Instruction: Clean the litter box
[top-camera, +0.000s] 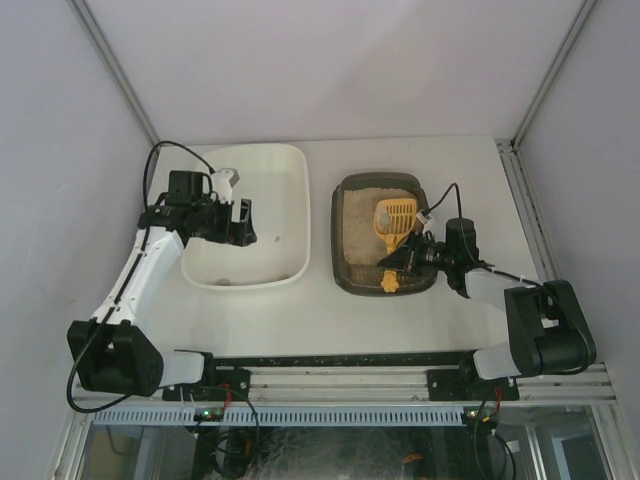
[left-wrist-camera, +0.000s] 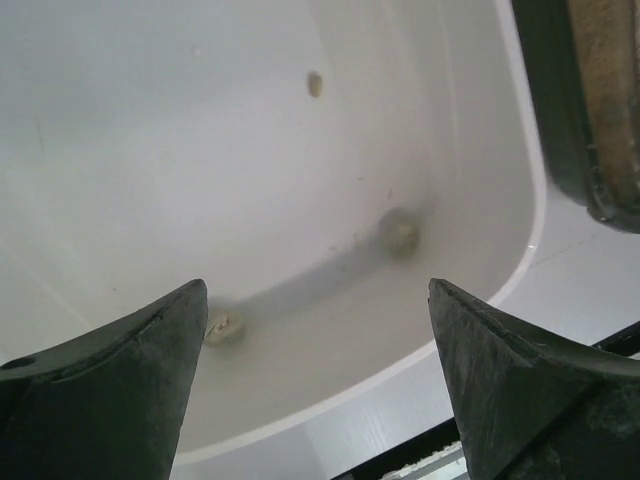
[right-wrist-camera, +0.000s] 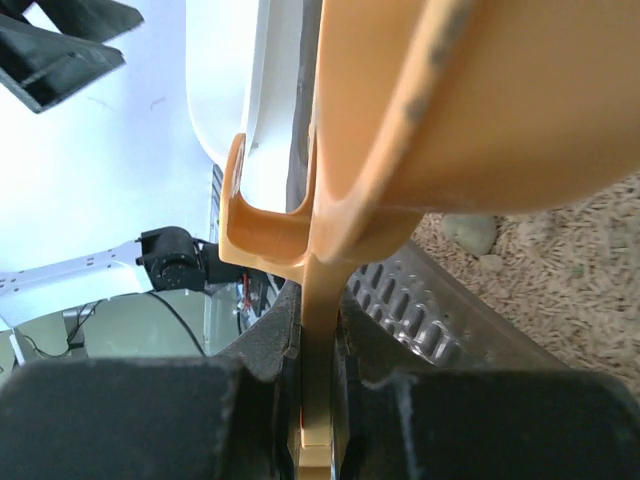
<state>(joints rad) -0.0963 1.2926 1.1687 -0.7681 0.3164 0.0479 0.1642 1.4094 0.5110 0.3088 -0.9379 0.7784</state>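
Two arms: right gripper (top-camera: 402, 260) clamps the stiff, light scoop (top-camera: 395, 214) by its handle; left gripper (top-camera: 246, 222) gapes. Rigid litter box (top-camera: 338, 232), likely sand-heavy: grasp its rim.

A table gap (top-camera: 320, 240) runs between white tub (top-camera: 298, 200) and litter box (top-camera: 337, 235).

Left arm (top-camera: 150, 265) reaches from 7 o'clock base toward 10 o'clock, wrist turned to 3 o'clock, left gripper (top-camera: 243, 222) jaws wide apart. Right arm (top-camera: 540, 325) folded at 4 o'clock, right gripper (top-camera: 392, 262) aimed 9 o'clock, clamped on scoop (top-camera: 394, 215) handle.
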